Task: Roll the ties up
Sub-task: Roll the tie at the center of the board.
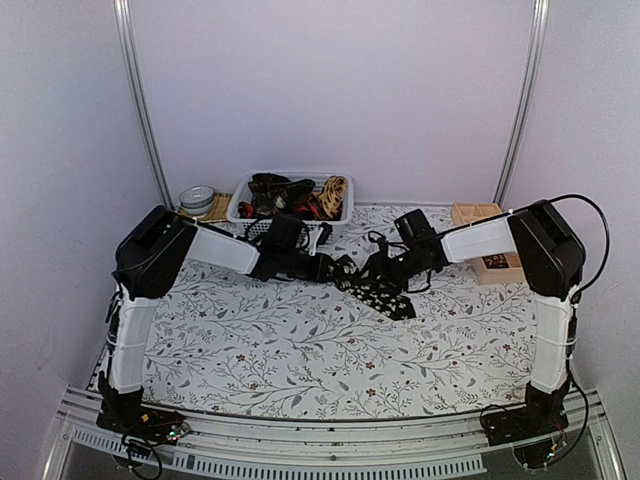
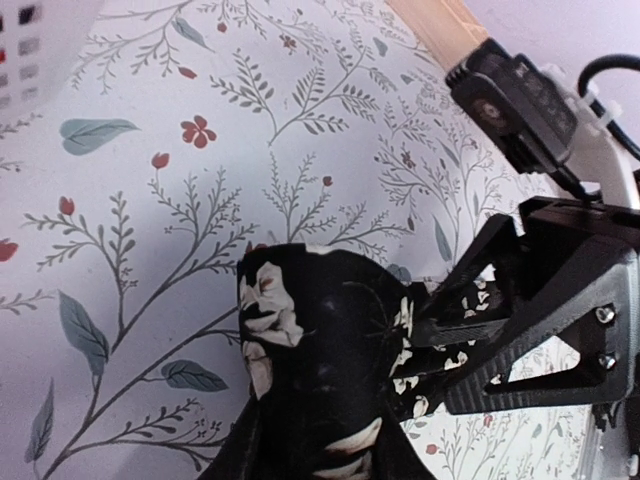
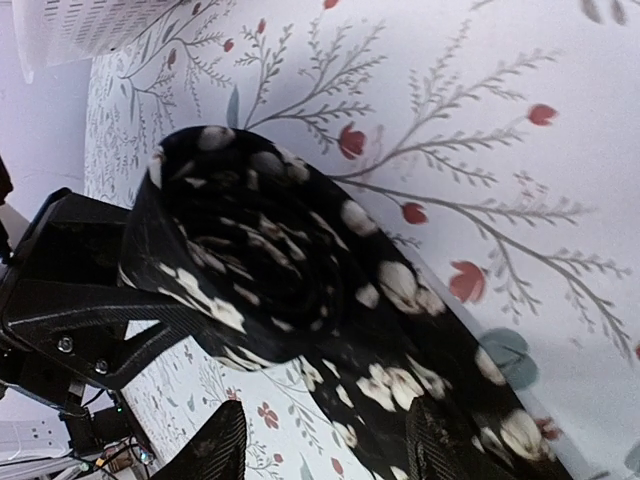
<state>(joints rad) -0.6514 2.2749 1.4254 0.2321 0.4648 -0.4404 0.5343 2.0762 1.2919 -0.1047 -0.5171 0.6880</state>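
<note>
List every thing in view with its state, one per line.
black flowered tie: partly rolled, tail flat on the table.
left gripper: shut on the rolled end.
right gripper: open, straddling the tail.
basket: holding other ties, jumbled and unrolled.

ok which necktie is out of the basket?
The black cloth necktie with pale flower specks, partly rolled on the floral tablecloth; the other ties are heaped in the white plastic basket.
</note>
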